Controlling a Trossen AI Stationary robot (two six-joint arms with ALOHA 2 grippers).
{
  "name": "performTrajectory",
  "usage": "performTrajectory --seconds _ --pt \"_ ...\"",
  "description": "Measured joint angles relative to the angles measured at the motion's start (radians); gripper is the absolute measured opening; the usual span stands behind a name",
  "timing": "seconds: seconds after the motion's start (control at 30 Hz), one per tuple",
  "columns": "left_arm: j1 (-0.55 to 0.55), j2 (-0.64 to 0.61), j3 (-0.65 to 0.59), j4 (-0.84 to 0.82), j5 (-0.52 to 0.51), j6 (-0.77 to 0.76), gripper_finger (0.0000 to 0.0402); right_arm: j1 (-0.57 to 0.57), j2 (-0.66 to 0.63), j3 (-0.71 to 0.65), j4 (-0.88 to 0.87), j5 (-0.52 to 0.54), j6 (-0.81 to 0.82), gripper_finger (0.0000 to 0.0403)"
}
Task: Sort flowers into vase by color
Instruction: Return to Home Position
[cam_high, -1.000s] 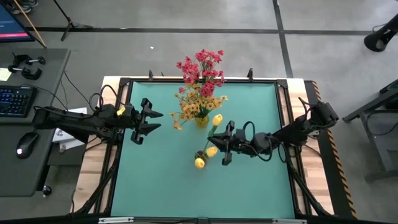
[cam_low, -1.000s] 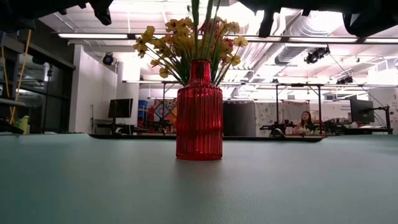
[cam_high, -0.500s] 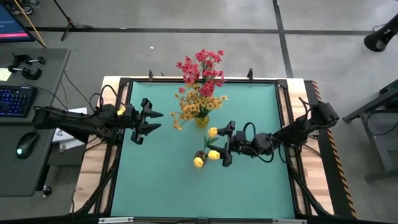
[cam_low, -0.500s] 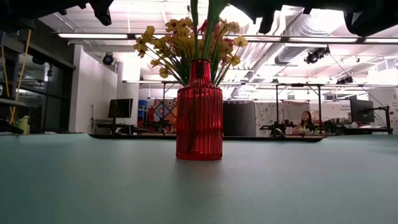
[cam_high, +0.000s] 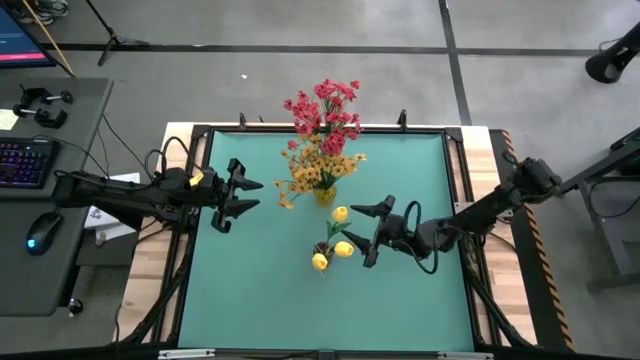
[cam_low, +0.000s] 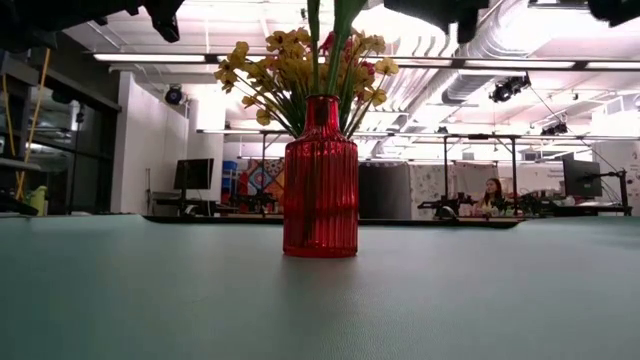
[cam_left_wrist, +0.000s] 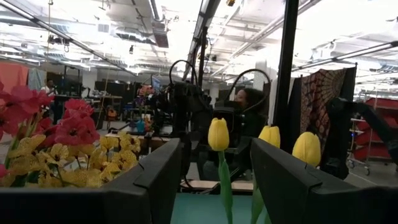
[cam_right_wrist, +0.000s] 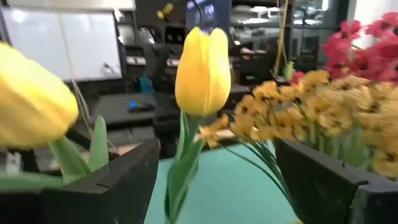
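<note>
Right gripper has backed off rightward from the yellow tulips, its fingers wide apart and empty. All three tulips stand in the red vase mid-worktop. Sorting looks complete. Left gripper waits at the left, fingers spread and empty.

Robotics lab: exposed ceiling ducts, distant monitors, keyboard on a side desk.

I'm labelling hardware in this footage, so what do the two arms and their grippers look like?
The left arm and right arm are slim, dark and jointed. Each ends in a two-finger gripper with flat, black, wedge-shaped fingers. The left gripper has a small yellow tag just behind it. Black cables loop loosely near the wrists, also behind the right gripper.
</note>
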Motion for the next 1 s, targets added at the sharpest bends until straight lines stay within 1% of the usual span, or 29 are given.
performTrajectory --seconds 0.1,0.17,0.3,0.37,0.47,0.57,0.67,0.77,0.83,0.9,1.0 --pt "0.0 0.0 0.0 -0.007 0.0 0.012 0.0184 0.021 -0.033 0.0 -0.095 0.058 0.004 0.0311" --pt "0.0 0.0 0.0 -0.031 0.0 0.047 0.0184 0.032 -0.047 0.0 -0.151 0.093 0.007 0.0311" --pt "0.013 0.0 0.0 -0.1 -0.048 0.121 0.0184 0.044 -0.074 0.0 -0.312 0.178 0.039 0.0311" --pt "0.029 0.0 0.0 -0.13 -0.055 0.142 0.0184 0.047 -0.1 0.0 -0.444 0.222 0.095 0.0311" --pt "0.059 0.0 -0.014 -0.142 -0.053 0.178 0.0184 0.049 -0.16 0.0 -0.667 0.277 0.248 0.0311" --pt "0.103 0.003 -0.084 -0.055 -0.054 0.203 0.0184 0.043 -0.23 0.0 -0.894 0.293 0.433 0.0311" --pt "0.157 0.004 -0.184 0.102 -0.044 0.182 0.0184 0.032 -0.288 0.0 -1.083 0.298 0.59 0.0311" --pt "0.212 0.0 -0.263 0.224 -0.014 0.14 0.0184 0.027 -0.323 0.0 -1.186 0.297 0.68 0.0311" --pt "0.242 -0.011 -0.29 0.271 0.032 0.129 0.0184 0.028 -0.331 0.0 -1.209 0.295 0.684 0.0311" --pt "0.267 -0.016 -0.294 0.232 0.055 0.116 0.0184 0.027 -0.332 0.0 -1.227 0.292 0.669 0.0311" --pt "0.295 -0.006 -0.294 0.117 0.068 0.097 0.0184 0.017 -0.332 0.0 -1.282 0.268 0.685 0.0311"
